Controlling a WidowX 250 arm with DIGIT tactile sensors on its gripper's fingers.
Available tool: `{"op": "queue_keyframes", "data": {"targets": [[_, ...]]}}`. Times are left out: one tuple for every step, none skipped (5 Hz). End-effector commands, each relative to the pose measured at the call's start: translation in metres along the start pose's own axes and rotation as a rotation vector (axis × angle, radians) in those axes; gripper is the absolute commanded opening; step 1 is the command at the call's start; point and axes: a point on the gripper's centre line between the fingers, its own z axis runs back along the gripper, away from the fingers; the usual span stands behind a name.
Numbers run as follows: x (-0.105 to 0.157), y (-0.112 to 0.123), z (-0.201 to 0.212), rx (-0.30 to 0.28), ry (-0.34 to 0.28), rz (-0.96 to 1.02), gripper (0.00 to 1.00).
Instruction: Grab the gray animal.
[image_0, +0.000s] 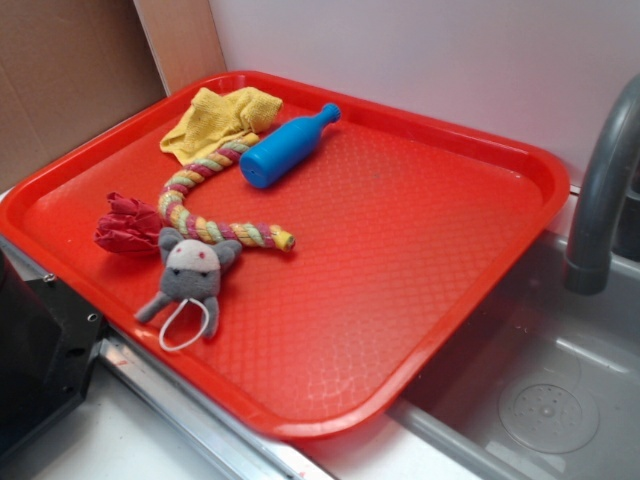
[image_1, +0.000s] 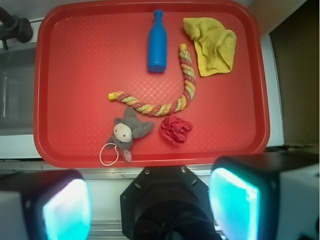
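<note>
At the far left of the exterior view a black block of robot hardware (image_0: 40, 350) fills the lower left corner, just off the rim of a red plastic tray (image_0: 420, 250) that takes up most of the frame. Just inside the tray's left edge lies a crumpled red cloth wad (image_0: 127, 224), and right beside it, a little lower, the gray plush mouse (image_0: 190, 275) lies face up – pale face with a red mark, round ears toward the rope, a thin white cord loop (image_0: 184, 326) trailing toward the tray's near rim. A multicoloured braided rope (image_0: 200, 195) curves from just above the mouse's head up to a yellow cloth (image_0: 220, 120) in the upper left, its other end stopping just right of the mouse. Next comes a blue plastic bottle (image_0: 285, 148) lying on its side, neck pointing to the upper right. The right half of the tray is bare, and at the far right a gray faucet (image_0: 605, 190) arches over a sink basin (image_0: 540, 390). In the wrist view the gripper (image_1: 150, 205) hangs at the bottom edge, short of the tray – its two pale fingers (image_1: 65, 210) stand wide apart, holding nothing, with the mouse lying in the lower middle of the tray beyond them.
</note>
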Motion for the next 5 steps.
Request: {"op": "queue_keyframes", "data": {"targets": [[0.0,0.0,0.0,0.0,0.0,0.0,1.0],[0.006,-0.013,-0.017,0.01,0.038,0.251,1.0],[0.011,-0.024,-0.035,0.059,-0.004,0.434,1.0],[0.021,-0.032,-0.067,0.079,0.02,0.564,1.0],[0.021,-0.034,-0.095,0.067,0.011,0.663,1.0]]}}
